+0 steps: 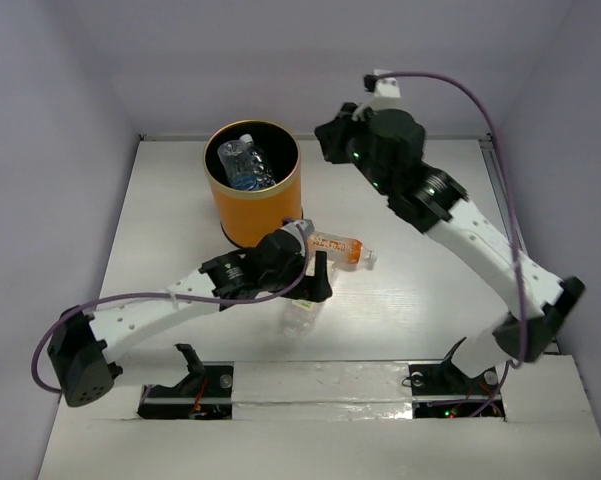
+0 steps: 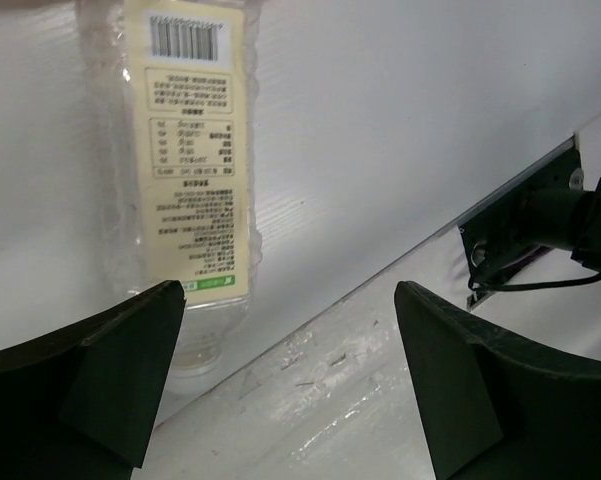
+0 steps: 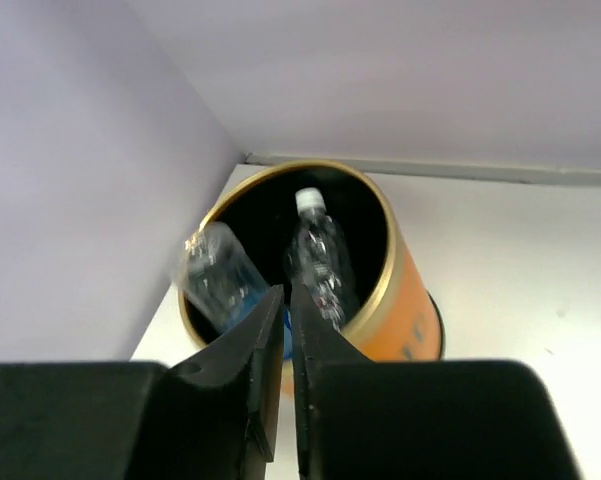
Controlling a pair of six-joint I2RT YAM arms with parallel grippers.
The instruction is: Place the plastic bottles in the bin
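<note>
The orange bin (image 1: 250, 205) stands at the back left. It holds a clear bottle with a blue label (image 1: 242, 162). In the right wrist view the bin (image 3: 405, 300) holds a white-capped clear bottle (image 3: 320, 260) and a blurred blue-labelled one (image 3: 215, 275). An orange bottle (image 1: 338, 248) lies on the table in front of the bin. A clear bottle with a pale yellow label (image 1: 302, 312) (image 2: 190, 150) lies nearer. My left gripper (image 1: 318, 285) (image 2: 290, 295) is open and empty just above the clear bottle, which lies past its left finger. My right gripper (image 1: 330, 140) (image 3: 288, 295) is shut and empty beside the bin's rim.
White walls close in the table at the back and sides. The arm bases (image 1: 195, 385) sit along a scuffed strip at the near edge, and one base mount (image 2: 540, 225) also shows in the left wrist view. A purple cable (image 1: 480, 110) loops over the right arm.
</note>
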